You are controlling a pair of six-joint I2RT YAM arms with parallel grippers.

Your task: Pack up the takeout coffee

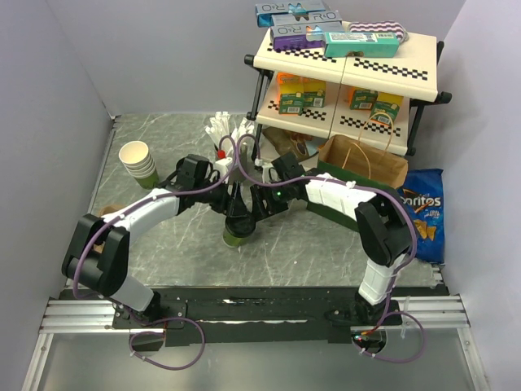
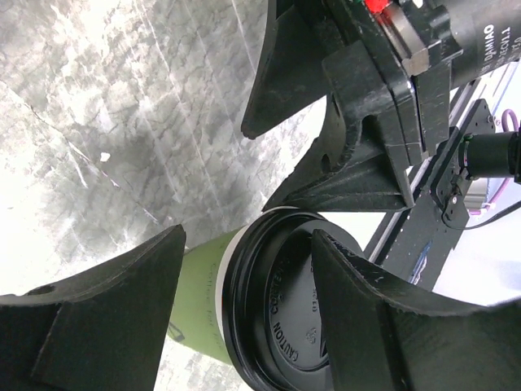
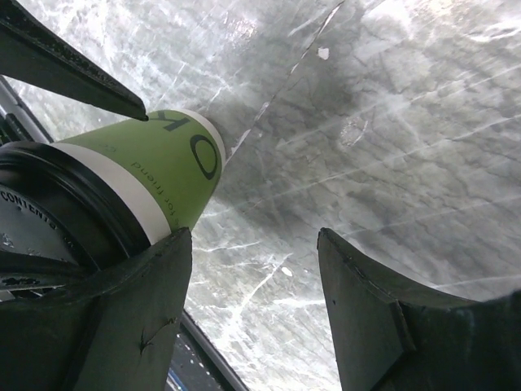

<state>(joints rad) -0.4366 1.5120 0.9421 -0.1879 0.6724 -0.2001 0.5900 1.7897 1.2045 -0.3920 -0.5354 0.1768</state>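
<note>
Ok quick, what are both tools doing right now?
Left tool: at the cup; open or gripping, cannot tell.
Right tool: open, empty, beside the cup.

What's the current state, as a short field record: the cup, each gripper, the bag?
cup: takeout coffee, lid on, mid-table between the two arms
left gripper: one finger across the top of the lid, the other by the cup's side; firm contact cannot be told
right gripper: open, beside the cup, only table between its fingers
bag: brown paper bag, open, to the right of the cup
packed: not yet
</note>
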